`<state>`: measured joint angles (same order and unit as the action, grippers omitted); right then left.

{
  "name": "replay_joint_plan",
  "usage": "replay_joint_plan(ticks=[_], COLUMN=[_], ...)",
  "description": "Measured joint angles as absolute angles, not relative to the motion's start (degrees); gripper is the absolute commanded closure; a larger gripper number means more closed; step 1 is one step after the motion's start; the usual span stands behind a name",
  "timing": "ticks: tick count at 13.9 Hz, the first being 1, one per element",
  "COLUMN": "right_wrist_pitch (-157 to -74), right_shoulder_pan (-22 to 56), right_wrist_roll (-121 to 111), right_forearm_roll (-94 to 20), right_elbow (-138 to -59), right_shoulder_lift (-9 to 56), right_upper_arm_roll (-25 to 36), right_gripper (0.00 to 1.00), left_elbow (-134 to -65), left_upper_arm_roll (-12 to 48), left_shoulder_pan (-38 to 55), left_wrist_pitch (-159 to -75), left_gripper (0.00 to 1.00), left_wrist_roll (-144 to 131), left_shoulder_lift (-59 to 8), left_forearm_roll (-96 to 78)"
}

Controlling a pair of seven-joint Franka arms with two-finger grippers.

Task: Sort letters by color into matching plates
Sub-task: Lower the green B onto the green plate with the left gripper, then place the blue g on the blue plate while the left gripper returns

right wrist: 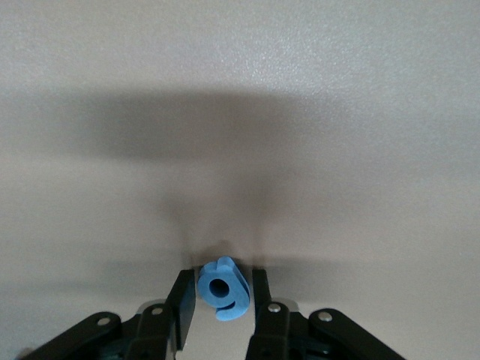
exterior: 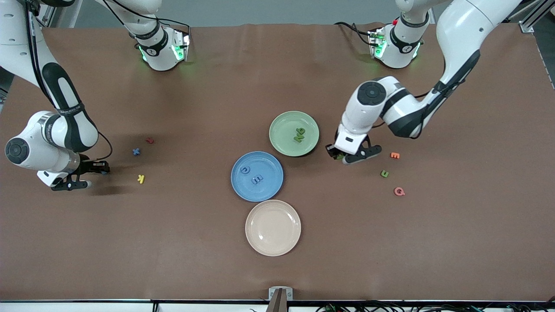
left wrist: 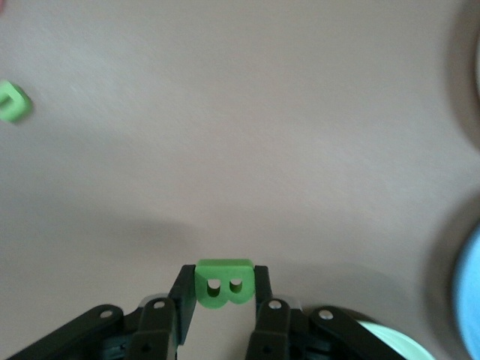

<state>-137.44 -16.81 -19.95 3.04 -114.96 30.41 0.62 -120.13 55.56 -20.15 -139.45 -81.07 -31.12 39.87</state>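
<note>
Two plates mattered, and I took the blue plate (exterior: 257, 176) at the table's middle as my marker. It held two blue letters, a D (exterior: 245, 170) and an E (exterior: 257, 179). The green plate (exterior: 294, 133) lay just off its rim, farther from the front camera and toward the left arm's end, with two green letters (exterior: 299, 134) in it. A cream plate (exterior: 272, 227) sat just nearer the camera than the blue one.

The left gripper (exterior: 352, 157) hung clear of the table just beside the green plate, its fingers (left wrist: 262, 289) clamped on a green B (left wrist: 223, 283). Well toward that end from the blue plate lay an orange letter (exterior: 394, 155), a loose green letter (exterior: 384, 173) and a pink Q (exterior: 399, 191).

The right gripper (exterior: 93, 175) was well off toward the right arm's end, low over the table, closing on a blue letter (right wrist: 223, 288) between its fingers (right wrist: 182, 304). Between it and the blue plate lay a blue X (exterior: 136, 151), a red letter (exterior: 149, 140) and a yellow Y (exterior: 140, 178).
</note>
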Motion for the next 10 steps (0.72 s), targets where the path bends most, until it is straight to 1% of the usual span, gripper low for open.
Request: replay_joint_plan(ticks=[1, 3, 4, 7, 8, 9, 10], right_wrist_pitch=[-137.60, -137.76, -137.80, -138.01, -138.02, -138.02, -138.03], right_shoulder_pan=[-16.81, -16.81, -16.81, -16.81, -16.81, -16.81, -16.80], right_wrist_roll=[-19.97, -20.00, -20.02, -20.06, -20.07, -20.10, -20.12], right_forearm_roll=[3.04, 3.04, 3.04, 3.04, 3.04, 3.04, 3.04], right_elbow=[-114.98, -115.00, -115.01, -114.98, -114.97, -114.95, -114.87], right_shoulder_lift=[30.41, 30.41, 30.41, 30.24, 30.23, 30.21, 30.11], right_upper_arm_roll=[0.61, 0.60, 0.60, 0.59, 0.58, 0.55, 0.47], right_gripper=[0.66, 0.79, 0.84, 0.88, 0.88, 0.88, 0.88], left_elbow=[-119.58, -118.59, -118.34, -118.05, -117.89, -117.62, -117.18], left_upper_arm_roll=[55.56, 55.49, 55.45, 55.33, 55.24, 54.77, 53.74], left_shoulder_pan=[-18.45, -15.18, -13.80, -10.55, -9.29, -7.61, -5.32], left_wrist_pitch=[-139.45, -139.44, -139.44, -139.44, -139.44, -139.44, -139.44], left_gripper=[1.00, 1.00, 1.00, 0.98, 0.88, 0.53, 0.01], left_wrist_roll=[-83.50, -87.94, -89.67, -94.87, -96.70, -98.95, -101.57], left_shoulder_lift=[-31.52, -32.81, -33.42, -34.97, -35.59, -36.30, -36.96], left_forearm_roll=[39.87, 39.87, 39.87, 39.87, 39.87, 39.87, 39.87])
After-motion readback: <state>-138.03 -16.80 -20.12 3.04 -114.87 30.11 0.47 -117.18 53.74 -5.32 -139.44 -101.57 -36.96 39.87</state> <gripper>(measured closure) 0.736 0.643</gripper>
